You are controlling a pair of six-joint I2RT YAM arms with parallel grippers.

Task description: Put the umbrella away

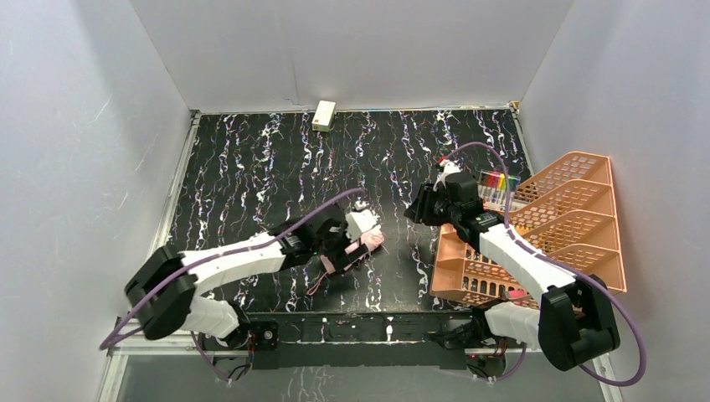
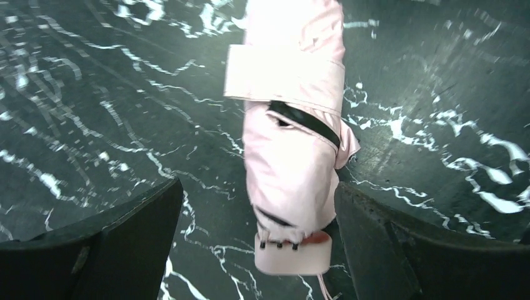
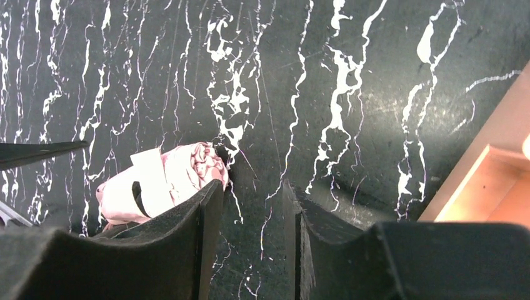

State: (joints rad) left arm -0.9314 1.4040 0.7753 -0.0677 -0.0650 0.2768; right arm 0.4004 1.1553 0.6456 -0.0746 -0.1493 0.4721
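The umbrella (image 1: pixel 356 249) lies folded on the black marbled table, a pale pink bundle with a strap around it and a black edge showing. In the left wrist view the umbrella (image 2: pixel 294 144) points its stubby pink handle (image 2: pixel 294 253) at the camera. My left gripper (image 2: pixel 259 187) is open and straddles it; there is a wide gap on the left side, and the right finger (image 2: pixel 387 244) is close beside the fabric. My right gripper (image 3: pixel 253 194) hangs open and empty over bare table, to the right of the umbrella (image 3: pixel 162 181).
An orange mesh rack (image 1: pixel 578 218) stands at the right, behind my right arm, and its corner shows in the right wrist view (image 3: pixel 494 181). Coloured pens (image 1: pixel 496 184) lie next to it. A small cream box (image 1: pixel 324 115) sits against the back wall.
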